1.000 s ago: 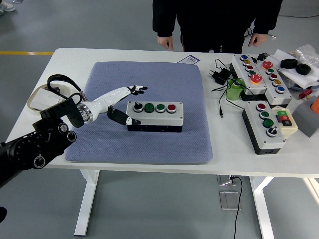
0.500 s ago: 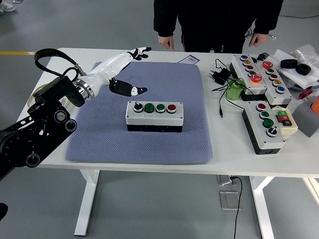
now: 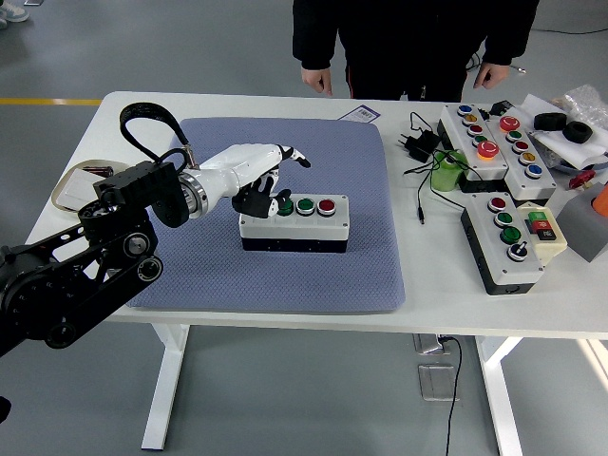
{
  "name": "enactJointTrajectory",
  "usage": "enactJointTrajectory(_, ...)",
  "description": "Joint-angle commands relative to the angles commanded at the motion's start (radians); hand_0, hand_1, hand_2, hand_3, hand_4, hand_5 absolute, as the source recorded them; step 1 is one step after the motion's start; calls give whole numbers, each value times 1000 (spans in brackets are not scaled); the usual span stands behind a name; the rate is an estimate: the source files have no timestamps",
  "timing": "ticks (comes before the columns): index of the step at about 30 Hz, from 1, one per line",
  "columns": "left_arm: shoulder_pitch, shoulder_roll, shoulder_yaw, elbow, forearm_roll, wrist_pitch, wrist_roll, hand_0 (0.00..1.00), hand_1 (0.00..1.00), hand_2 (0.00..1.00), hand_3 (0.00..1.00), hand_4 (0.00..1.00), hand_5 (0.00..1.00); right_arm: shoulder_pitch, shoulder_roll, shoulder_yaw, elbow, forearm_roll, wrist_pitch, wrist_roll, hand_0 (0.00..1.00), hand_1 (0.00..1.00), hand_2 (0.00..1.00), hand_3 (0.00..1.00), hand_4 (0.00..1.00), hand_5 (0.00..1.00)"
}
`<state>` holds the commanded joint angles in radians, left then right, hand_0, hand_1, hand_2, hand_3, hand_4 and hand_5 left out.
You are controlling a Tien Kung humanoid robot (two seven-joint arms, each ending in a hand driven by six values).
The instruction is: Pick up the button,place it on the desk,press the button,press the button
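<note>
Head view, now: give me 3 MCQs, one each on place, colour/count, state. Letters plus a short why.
1. Where does the white button box sit?
A. on the blue-grey mat
B. on bare table at the right
C. in the person's hand

2. Which button colours show on that box to the right of the left hand?
A. three red
B. two green, one red
C. two yellow, one blue

3. What is the left hand doing?
A. resting at the table's near edge
B. lifting the box clear of the mat
C. reaching over the box's left end, fingers still in the air above it

Answers:
1 A, the box stands near the middle of the mat.
2 B, two green caps and a red cap show in a row.
3 C, the dark fingertips cover the box's left end; whether a button is pressed in cannot be told.
</note>
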<state>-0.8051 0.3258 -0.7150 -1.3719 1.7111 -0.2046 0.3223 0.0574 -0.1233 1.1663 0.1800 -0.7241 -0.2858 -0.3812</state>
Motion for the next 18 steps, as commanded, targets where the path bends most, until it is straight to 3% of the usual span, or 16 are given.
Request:
enactJointTrajectory(2, -7, 2, 17, 5, -19, -21, 8, 16, 2, 2, 842, 480, 16, -1, 0, 0, 0, -1, 0, 0, 643, 508, 549, 590, 250, 360)
enactJointTrajectory(7, -22, -3, 49, 32, -49, -45, 13, 16, 2, 2, 842, 480, 16, -3, 0, -1, 0, -1, 0, -1, 643, 508, 549, 590, 250, 360)
enactJointTrajectory(18, -38, -19, 82, 89, -63, -30, -3, 15, 2, 14, 872, 496, 41, -6, -1, -10, 0, 1, -1, -5, 643, 508, 549, 590, 250, 360)
